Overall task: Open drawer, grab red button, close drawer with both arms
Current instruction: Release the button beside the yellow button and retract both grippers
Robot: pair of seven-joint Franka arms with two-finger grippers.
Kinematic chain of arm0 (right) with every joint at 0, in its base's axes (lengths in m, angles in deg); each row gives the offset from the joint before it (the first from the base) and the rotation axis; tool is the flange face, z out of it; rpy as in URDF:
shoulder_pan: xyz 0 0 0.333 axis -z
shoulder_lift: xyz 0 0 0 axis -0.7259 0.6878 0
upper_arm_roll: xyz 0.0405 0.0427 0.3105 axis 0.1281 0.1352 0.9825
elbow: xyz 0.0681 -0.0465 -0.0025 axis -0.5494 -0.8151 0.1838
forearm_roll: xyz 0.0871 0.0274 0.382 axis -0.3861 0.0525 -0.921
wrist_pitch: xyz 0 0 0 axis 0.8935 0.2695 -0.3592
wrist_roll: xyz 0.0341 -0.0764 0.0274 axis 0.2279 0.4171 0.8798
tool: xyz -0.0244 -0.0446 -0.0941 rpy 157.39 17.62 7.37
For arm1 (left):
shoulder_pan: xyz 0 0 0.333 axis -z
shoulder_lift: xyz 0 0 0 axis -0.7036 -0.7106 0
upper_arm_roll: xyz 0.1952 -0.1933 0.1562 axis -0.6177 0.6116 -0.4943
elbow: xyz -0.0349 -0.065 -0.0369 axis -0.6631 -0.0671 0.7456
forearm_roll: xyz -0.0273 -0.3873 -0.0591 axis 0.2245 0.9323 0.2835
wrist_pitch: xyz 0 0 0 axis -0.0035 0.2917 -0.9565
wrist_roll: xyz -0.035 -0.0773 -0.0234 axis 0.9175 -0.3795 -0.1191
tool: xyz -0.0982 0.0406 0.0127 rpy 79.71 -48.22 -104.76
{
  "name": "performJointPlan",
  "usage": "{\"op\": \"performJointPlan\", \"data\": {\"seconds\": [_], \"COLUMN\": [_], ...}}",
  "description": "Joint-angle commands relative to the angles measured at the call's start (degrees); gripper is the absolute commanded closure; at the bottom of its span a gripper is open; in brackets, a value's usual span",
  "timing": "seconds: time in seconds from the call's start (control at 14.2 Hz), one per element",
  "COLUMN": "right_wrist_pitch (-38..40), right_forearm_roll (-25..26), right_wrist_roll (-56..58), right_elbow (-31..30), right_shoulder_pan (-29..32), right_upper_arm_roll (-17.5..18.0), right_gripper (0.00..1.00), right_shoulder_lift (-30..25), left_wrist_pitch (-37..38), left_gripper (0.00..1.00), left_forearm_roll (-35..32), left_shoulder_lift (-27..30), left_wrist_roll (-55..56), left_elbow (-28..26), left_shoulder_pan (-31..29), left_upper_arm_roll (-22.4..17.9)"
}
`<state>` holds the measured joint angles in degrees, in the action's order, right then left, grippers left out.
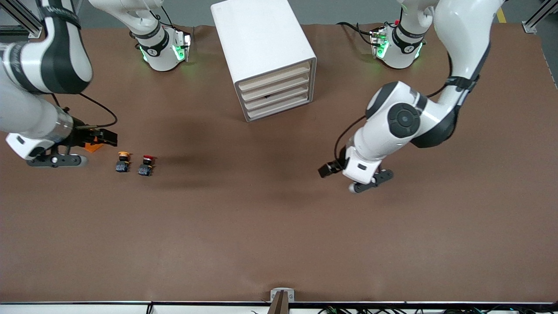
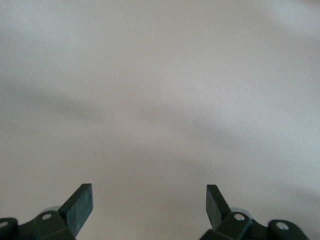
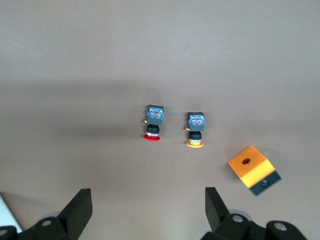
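Note:
The white cabinet point(image 1: 266, 52) stands at the middle of the table near the robots' bases, its four cream drawer fronts point(image 1: 279, 89) all pushed in. The red-capped button point(image 1: 146, 165) lies on the table toward the right arm's end, nearer to the front camera than the cabinet; it also shows in the right wrist view point(image 3: 153, 125). My right gripper point(image 1: 56, 160) point(image 3: 148, 205) is open and empty, over the table beside the buttons. My left gripper point(image 1: 372, 181) point(image 2: 149, 202) is open and empty over bare table toward the left arm's end.
A like button with a yellow-orange cap point(image 1: 123, 162) point(image 3: 195, 131) lies right beside the red one. An orange block point(image 1: 93, 146) point(image 3: 252, 169) lies next to it, partly under my right hand. The brown table point(image 1: 279, 226) spreads wide toward the front camera.

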<state>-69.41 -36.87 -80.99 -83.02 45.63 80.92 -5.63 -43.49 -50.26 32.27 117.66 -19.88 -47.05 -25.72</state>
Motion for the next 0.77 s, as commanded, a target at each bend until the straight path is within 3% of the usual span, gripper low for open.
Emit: {"op": "performJointPlan", "data": {"seconds": [0.0,0.35,0.7], "right_wrist_pitch": [5.6,9.9,14.1], "right_forearm_roll": [0.1,0.1,0.2], "right_wrist_roll": [-0.9,-0.9,-0.8], "right_elbow": [7.1,13.7,17.9], "right_shoulder_pan": [0.2,0.1,0.4], "right_upper_arm_roll": [0.2,0.3,0.0], "right_gripper": [0.0,0.0,0.0], "right_shoulder_lift": [0.9,1.0,1.0], "left_wrist_pitch": [5.5,23.8,32.9], "left_gripper": [0.0,0.0,0.0], "left_forearm_roll": [-4.4,-4.5,-4.0], "left_shoulder_lift": [3.4,3.8,8.8], "left_wrist_roll": [-2.7,-13.2,-23.4], "left_elbow": [2.1,13.7,17.1], "left_shoulder_pan": [-4.1,-8.4,-16.5], "left_upper_arm_roll": [0.6,0.0,0.5]}}
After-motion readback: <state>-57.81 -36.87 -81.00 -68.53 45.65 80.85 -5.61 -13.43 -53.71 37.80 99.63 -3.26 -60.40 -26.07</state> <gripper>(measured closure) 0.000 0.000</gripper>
